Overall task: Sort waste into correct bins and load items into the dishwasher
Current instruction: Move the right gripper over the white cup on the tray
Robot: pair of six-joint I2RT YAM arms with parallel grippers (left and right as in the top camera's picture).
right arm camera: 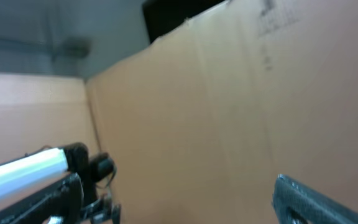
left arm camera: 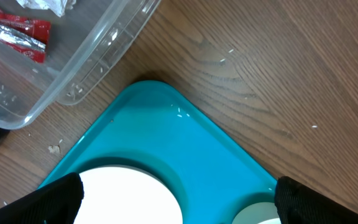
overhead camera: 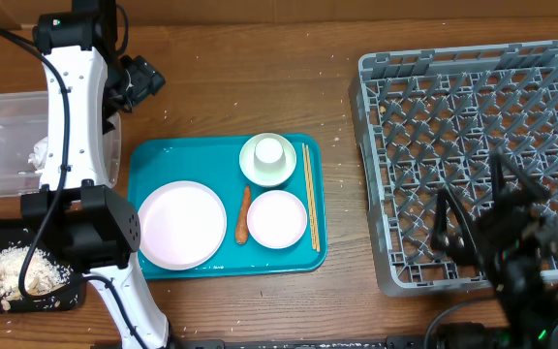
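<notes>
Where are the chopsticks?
In the overhead view, the chopsticks lie along the right edge of the teal tray, just right of the pale green bowl and the small white plate.

Left arm (overhead camera: 69, 107): long glossy white links, bulky black joints, thin black cable (overhead camera: 54, 145) running along the white shell. Left claw (overhead camera: 139, 78) all black, fingers (left arm camera: 59, 199) matte with rounded tips. Right arm (overhead camera: 516, 247): black all over, loose black cables, one silver-grey segment by the edge. Right claw (right arm camera: 178, 202): fingers (right arm camera: 319, 200) dark grey-black, blurred.
</notes>
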